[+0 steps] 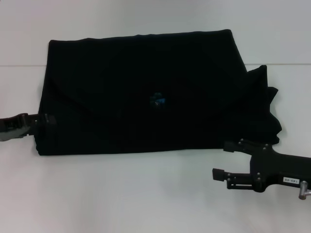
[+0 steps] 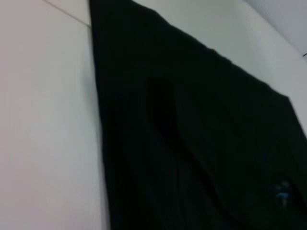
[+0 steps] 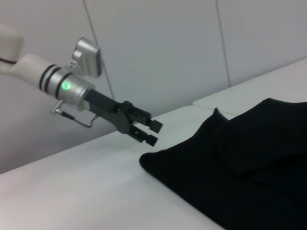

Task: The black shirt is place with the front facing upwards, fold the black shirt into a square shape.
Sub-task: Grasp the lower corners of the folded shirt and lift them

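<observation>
We see the black shirt (image 1: 146, 92) folded at 10 o'clock of our right gripper (image 1: 228, 160), whose fingers are parted and empty; our left gripper (image 1: 48, 119), also parted and empty, sits at the shirt's 8 o'clock corner.

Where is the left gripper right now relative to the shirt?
In the head view, the left gripper sits at the left edge of the folded black cloth shirt, fingers open over the cloth near its near-left corner.

Black grippers, white arm (image 3: 19, 67) (green light)

No readable text, blue neck label (image 1: 158, 100) illegible
</observation>
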### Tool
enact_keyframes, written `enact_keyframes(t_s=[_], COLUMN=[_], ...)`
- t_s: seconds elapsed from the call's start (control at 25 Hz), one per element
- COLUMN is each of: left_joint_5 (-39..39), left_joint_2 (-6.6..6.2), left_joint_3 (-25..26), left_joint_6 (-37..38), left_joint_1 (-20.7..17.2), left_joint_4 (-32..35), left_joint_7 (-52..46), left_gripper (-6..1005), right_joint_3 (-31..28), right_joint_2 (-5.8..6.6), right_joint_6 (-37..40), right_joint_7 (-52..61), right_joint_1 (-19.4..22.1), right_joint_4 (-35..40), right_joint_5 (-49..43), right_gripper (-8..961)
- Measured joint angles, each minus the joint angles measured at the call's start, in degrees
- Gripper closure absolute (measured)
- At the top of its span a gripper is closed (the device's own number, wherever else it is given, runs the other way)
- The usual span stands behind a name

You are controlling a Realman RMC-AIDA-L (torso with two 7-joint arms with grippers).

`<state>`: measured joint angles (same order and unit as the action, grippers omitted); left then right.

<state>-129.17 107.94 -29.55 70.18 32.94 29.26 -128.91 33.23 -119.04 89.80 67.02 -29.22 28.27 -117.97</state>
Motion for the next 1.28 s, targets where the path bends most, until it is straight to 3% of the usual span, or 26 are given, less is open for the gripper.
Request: enact_keyframes(t_s=[0.68,0.96,1.28], left_joint_5=[-3.8,-4.0,-5.8], left_joint_2=[1.27,1.30,1.06], left_joint_3=[-0.7,-0.7,-1.3], left_joint_6=[-1.4,1.6,0.8], left_joint_1=[-0.3,0.6,1.0], left_joint_4=[-0.4,-0.5,-0.5], left_joint_7=[-1.4,-1.2,-2.1], left_gripper=[180,185,379], right_joint_3=[0.1,-0.2,-0.6], right_joint_2=[0.06,0.11,0.32], right_joint_6=[0.4,0.4,0.5], right_joint_7=[0.3,0.3,0.4], right_joint_1=[-1.5,-1.6,-1.2], right_joint_4=[0.0,-0.1,-0.1], right_joint_5=[0.0,0.0,0.1], right_gripper=[31,37,44])
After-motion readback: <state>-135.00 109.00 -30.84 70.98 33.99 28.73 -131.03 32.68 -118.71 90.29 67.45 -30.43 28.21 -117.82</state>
